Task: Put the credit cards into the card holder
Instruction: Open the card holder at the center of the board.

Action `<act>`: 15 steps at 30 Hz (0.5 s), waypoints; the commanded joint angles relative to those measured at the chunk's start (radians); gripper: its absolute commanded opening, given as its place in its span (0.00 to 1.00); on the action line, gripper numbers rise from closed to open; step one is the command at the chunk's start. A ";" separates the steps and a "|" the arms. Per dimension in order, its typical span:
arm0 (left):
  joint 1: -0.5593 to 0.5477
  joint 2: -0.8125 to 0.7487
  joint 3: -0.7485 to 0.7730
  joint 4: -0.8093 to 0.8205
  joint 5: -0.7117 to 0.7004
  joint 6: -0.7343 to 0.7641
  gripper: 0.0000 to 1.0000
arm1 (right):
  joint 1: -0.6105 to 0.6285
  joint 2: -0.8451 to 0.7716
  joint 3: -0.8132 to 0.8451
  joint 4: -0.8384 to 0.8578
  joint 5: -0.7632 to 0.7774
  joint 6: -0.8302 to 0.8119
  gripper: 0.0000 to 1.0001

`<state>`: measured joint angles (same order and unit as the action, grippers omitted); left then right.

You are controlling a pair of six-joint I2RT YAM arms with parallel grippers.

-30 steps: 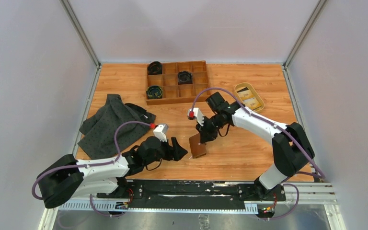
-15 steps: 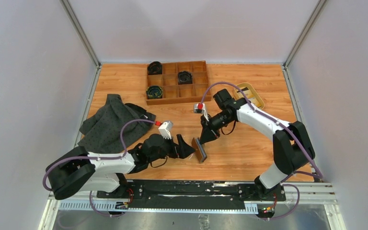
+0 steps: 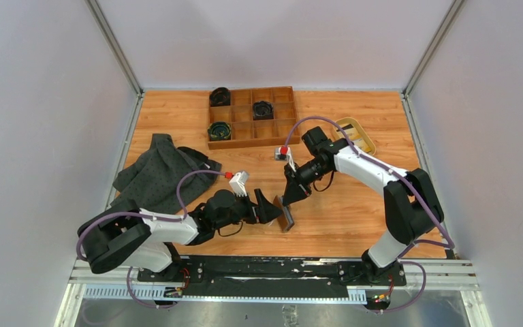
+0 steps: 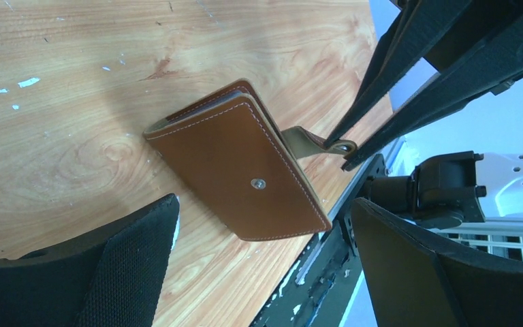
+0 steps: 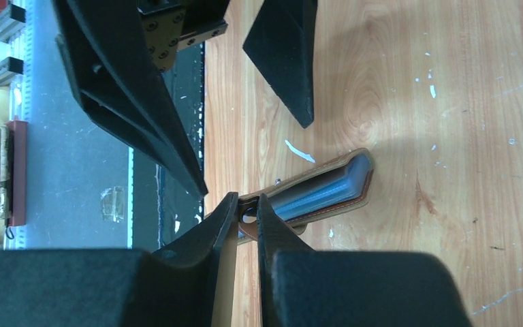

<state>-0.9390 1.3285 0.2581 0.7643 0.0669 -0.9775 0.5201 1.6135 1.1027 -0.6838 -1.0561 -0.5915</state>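
Two arms meet at the card holder (image 3: 284,216) in the top view. It hangs by its strap, tilted, above the wooden table (image 3: 354,221). The left gripper (image 3: 267,208) is just to its left, jaws spread wide and empty, and the right gripper (image 3: 289,198) touches it from behind. The credit cards (image 3: 351,129) lie well apart from the card holder, far behind it to the right, in an oval dish (image 3: 370,146); how many, I cannot tell. In the left wrist view the card holder is folded, its snap stud (image 4: 259,182) unfastened, and the left fingers (image 4: 129,272) stand on both sides of it without touching. In the right wrist view the right jaws are almost closed, pinching the thin strap (image 5: 245,212), and blue sleeves (image 5: 327,187) show inside the fold. I judge the leather light and rather stiff, but the strap is soft, so the card holder may swing. A hold across its two flat covers seems safer. The cards are probably slippery, best taken by an edge.
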 commanded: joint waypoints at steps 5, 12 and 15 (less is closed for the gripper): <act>0.005 0.057 0.015 0.043 -0.024 -0.038 1.00 | -0.029 -0.003 0.022 -0.043 -0.098 -0.004 0.00; 0.005 0.090 0.015 0.041 -0.046 -0.043 0.91 | -0.035 0.009 0.025 -0.042 -0.066 0.005 0.00; 0.005 0.097 0.011 0.041 -0.055 -0.041 0.83 | -0.042 0.013 0.026 -0.042 -0.051 0.006 0.00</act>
<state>-0.9390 1.4113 0.2581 0.7837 0.0475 -1.0225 0.5003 1.6150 1.1027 -0.6998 -1.1076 -0.5915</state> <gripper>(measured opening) 0.873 0.155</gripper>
